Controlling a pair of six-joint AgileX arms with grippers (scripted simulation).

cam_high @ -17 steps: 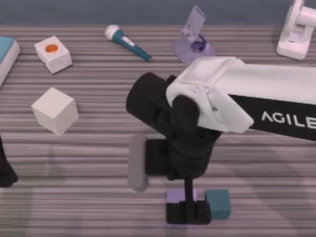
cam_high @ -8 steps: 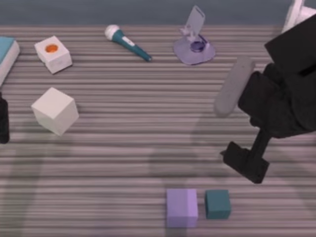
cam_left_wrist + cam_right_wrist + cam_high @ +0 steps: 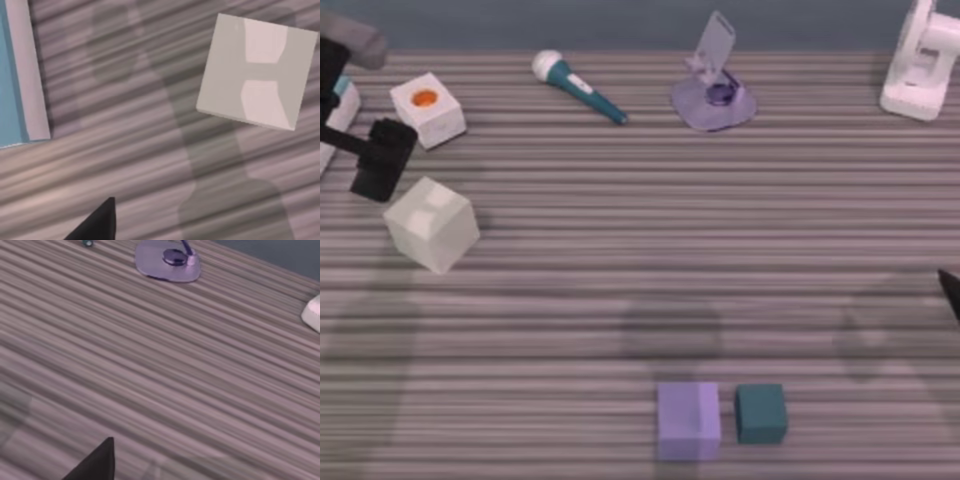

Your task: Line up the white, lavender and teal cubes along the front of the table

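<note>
Cubes: lavender [image 3: 688, 420] and teal [image 3: 761, 413] sit side by side at 6 o'clock, front edge, placed. White cube [image 3: 431, 223] waits at 9 o'clock, unheld. Left gripper [image 3: 382, 160] hovers just beside it, spread unclear. Right arm [image 3: 952, 293] parked at 3 o'clock.

- We see the striped table [image 3: 620, 260] carrying the white cube [image 3: 431, 223] at left.
- Our lavender cube [image 3: 688, 420] and teal cube [image 3: 761, 413] sit side by side at front.
- At the back lie a microphone [image 3: 576, 86], a dotted block [image 3: 427, 108] and a phone stand [image 3: 713, 92].
</note>
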